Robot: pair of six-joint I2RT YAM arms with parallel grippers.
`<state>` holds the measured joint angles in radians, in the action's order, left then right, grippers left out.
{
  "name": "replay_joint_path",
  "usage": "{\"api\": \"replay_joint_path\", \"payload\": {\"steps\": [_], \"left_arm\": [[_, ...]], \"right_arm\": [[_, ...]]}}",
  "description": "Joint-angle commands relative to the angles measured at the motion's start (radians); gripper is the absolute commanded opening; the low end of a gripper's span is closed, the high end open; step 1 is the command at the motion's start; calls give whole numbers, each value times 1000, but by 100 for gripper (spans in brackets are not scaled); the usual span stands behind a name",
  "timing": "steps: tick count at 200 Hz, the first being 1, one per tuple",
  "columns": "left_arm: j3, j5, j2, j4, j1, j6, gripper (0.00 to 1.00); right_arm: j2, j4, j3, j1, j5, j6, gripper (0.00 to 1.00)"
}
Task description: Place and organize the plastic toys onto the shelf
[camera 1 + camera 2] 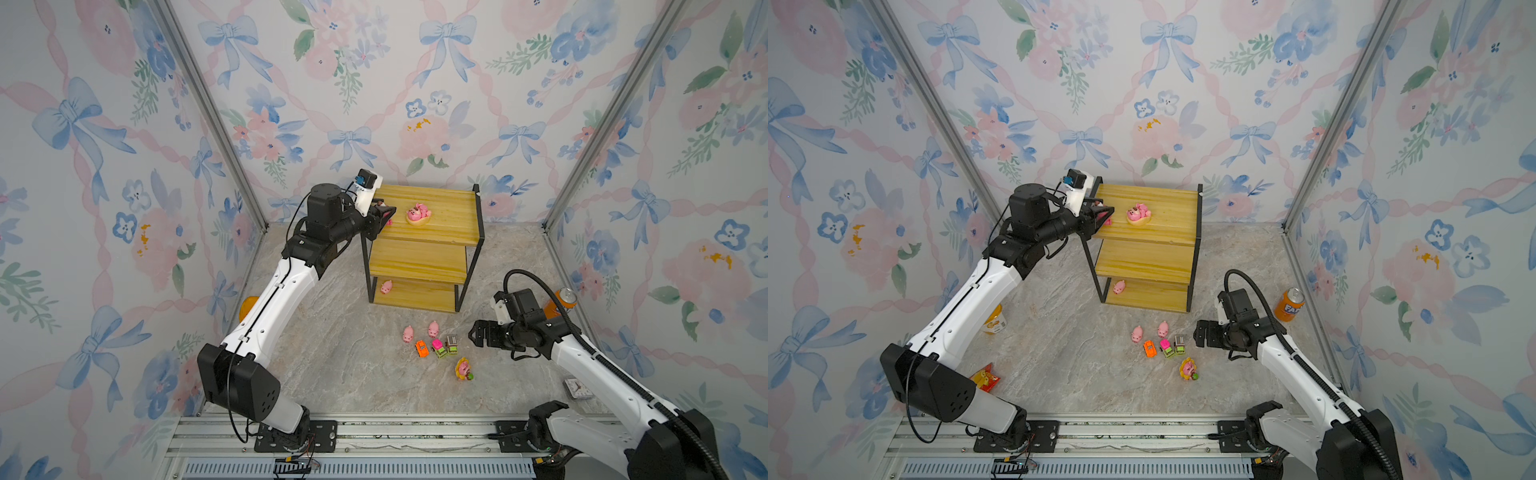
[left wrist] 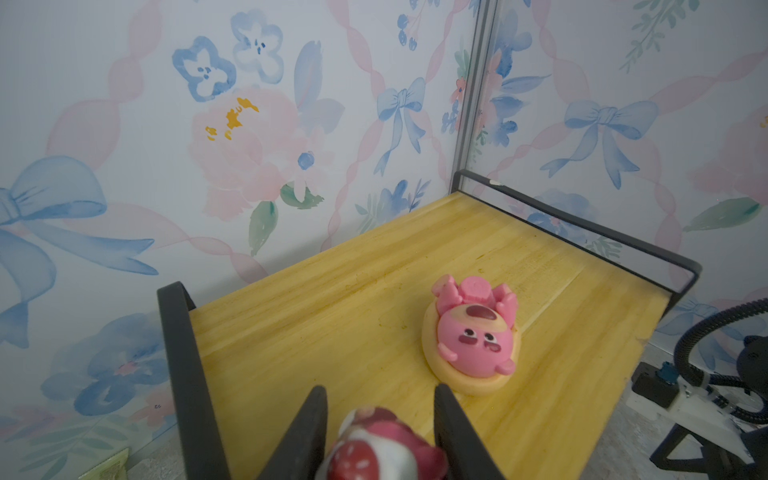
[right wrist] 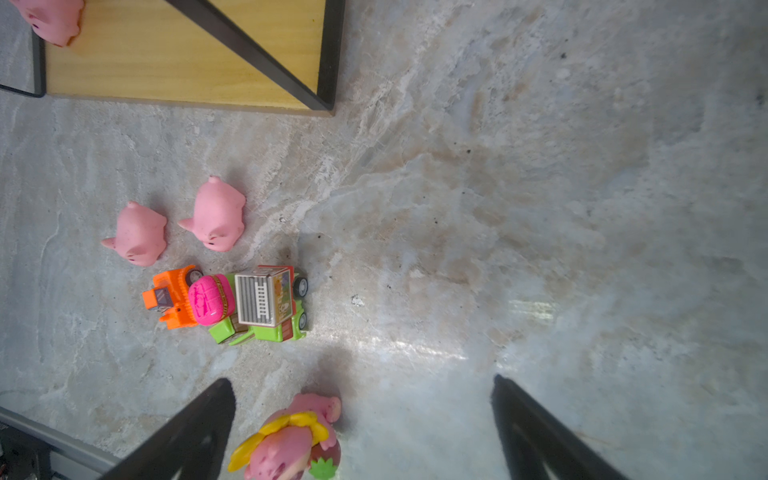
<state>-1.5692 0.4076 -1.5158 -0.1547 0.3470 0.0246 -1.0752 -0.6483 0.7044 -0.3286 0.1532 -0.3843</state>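
Over the shelf (image 2: 332, 316) top the left gripper (image 2: 379, 387) brackets a dark pink bear figurine (image 2: 382, 449), clamped or not I cannot tell; the right gripper (image 3: 361, 380) gapes over the desk (image 3: 540, 208)

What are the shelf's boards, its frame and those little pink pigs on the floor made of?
Boards: wood by the look, stained yellow with visible grain and a slight sheen. Frame: thin black bars, probably painted metal, matte. Pigs: one-piece moulded shapes, smooth and matte; plastic or soft rubber, hard to tell which.
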Motion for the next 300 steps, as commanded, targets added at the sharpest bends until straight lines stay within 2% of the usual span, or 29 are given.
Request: {"api": "replay_joint_path", "payload": {"steps": [1, 52, 106, 164, 234, 300], "left_arm": [[-22, -7, -15, -20, 3, 13, 35], [-22, -9, -19, -18, -2, 21, 29], [-12, 1, -17, -19, -3, 62, 28], [-21, 112, -31, -17, -30, 104, 28], [-86, 272, -65, -17, -94, 57, 28], [-112, 342, -94, -16, -108, 64, 30]], "right_arm": [[5, -1, -14, 6, -6, 1, 98], [1, -1, -13, 5, -8, 1, 98], [1, -1, -14, 6, -10, -1, 98], [-1, -2, -14, 5, -12, -1, 98], [-4, -2, -13, 5, -12, 1, 98], [-4, -4, -11, 6, -12, 1, 98]]}}
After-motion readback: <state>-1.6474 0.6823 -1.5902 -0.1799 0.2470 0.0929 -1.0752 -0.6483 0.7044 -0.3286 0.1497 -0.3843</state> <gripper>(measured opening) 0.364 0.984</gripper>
